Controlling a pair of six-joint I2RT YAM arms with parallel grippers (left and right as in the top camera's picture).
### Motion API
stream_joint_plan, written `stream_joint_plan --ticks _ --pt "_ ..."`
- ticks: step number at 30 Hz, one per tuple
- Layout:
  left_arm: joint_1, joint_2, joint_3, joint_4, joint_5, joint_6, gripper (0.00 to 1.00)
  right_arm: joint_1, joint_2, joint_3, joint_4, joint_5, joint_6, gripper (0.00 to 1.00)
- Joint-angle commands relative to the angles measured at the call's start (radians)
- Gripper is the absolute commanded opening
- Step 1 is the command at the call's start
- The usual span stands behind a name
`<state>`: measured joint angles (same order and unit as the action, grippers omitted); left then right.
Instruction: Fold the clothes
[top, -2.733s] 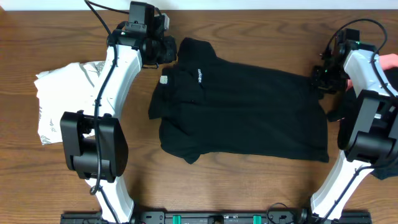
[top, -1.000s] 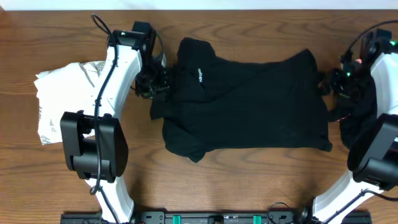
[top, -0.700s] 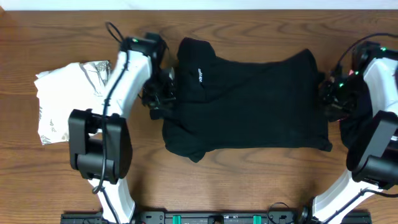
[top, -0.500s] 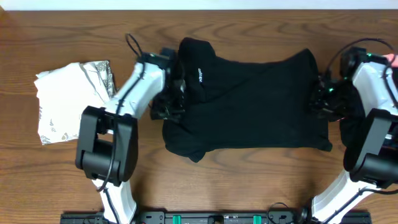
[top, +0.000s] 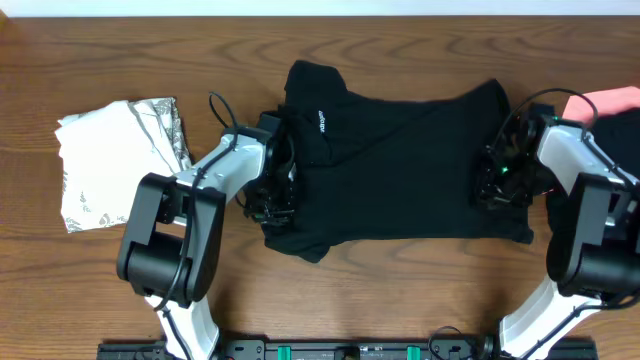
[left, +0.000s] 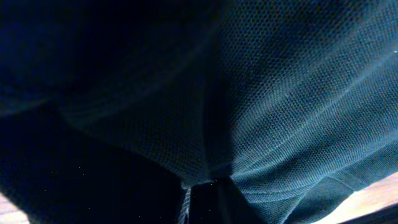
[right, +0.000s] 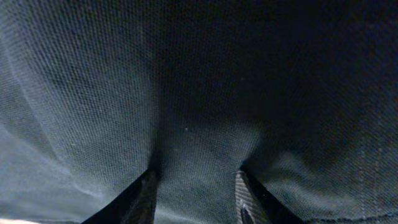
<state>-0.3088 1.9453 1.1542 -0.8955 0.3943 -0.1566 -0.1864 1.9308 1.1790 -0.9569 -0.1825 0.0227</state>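
A black short-sleeved shirt (top: 400, 165) with a small white logo (top: 322, 118) lies spread across the middle of the table. My left gripper (top: 275, 195) is at its left edge. In the left wrist view the black fabric (left: 280, 93) fills the frame and bunches into the jaws (left: 205, 199), which are slightly open. My right gripper (top: 497, 185) is at the shirt's right edge. In the right wrist view its fingers (right: 196, 193) stand apart, pressed against the fabric (right: 186, 81), with cloth between them.
A white, grey-printed garment (top: 110, 160) lies folded at the left. A pink piece (top: 605, 103) shows at the far right edge. More black cloth (top: 560, 210) lies under the right arm. The table's far edge runs along the top.
Both grippers have moved down the overhead view: the left along the shirt's left edge, the right a shorter way along its right edge. The shirt has barely shifted.
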Motion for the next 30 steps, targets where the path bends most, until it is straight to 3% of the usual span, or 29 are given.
stream_joint_plan --ticks 1,12,13,17,22,30 --pt "-0.004 0.045 -0.08 -0.008 -0.028 0.003 0.17 0.004 0.034 -0.096 0.016 0.041 0.04 0.4" --pt "-0.004 0.045 -0.174 -0.148 -0.028 0.003 0.17 0.005 0.034 -0.24 -0.07 -0.037 0.111 0.41" --pt "-0.004 0.045 -0.181 -0.156 -0.027 0.003 0.23 0.005 0.034 -0.249 -0.071 -0.043 0.111 0.41" --pt "-0.004 0.045 -0.197 -0.192 -0.028 0.003 0.25 0.004 0.034 -0.275 -0.06 -0.055 0.111 0.42" --pt "-0.004 0.044 -0.195 -0.171 -0.028 0.004 0.24 0.004 0.033 -0.28 -0.045 -0.055 0.111 0.3" --pt "-0.004 -0.032 -0.073 -0.151 -0.029 0.007 0.24 0.004 -0.041 -0.192 -0.079 -0.054 0.113 0.31"
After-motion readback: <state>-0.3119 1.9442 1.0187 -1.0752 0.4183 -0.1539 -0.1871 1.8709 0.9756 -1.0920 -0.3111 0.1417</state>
